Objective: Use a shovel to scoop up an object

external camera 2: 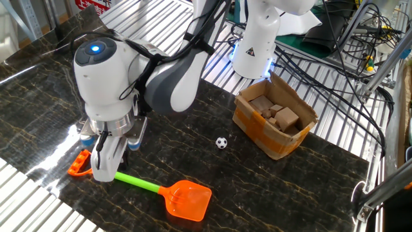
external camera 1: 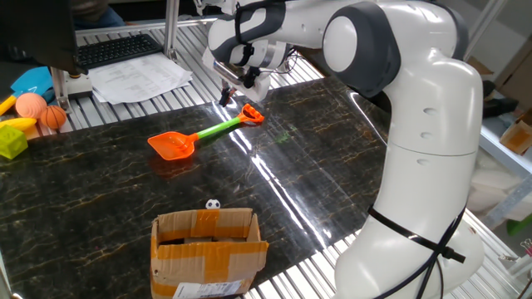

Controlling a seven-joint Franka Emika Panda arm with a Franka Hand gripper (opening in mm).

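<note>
The shovel lies flat on the dark marble table, with its orange blade (external camera 1: 172,145), green shaft (external camera 1: 218,129) and orange D-handle (external camera 1: 252,115). It also shows in the other fixed view (external camera 2: 136,182), blade toward the front. My gripper (external camera 1: 237,99) hangs just above the handle end, jaws a little apart, holding nothing. In the other fixed view the gripper (external camera 2: 105,171) points down where the shaft meets the D-handle (external camera 2: 80,163). The tiny black-and-white ball (external camera 1: 213,203) rests on the table beside the box; it also shows in the other fixed view (external camera 2: 221,142), apart from the shovel.
An open cardboard box (external camera 1: 208,247) holding wooden blocks (external camera 2: 277,115) stands near the ball. Orange and peach balls (external camera 1: 40,110) and yellow-green toys (external camera 1: 12,139) sit at the table's far left. Papers (external camera 1: 140,79) and a keyboard lie behind. Cables (external camera 2: 335,58) run behind the box.
</note>
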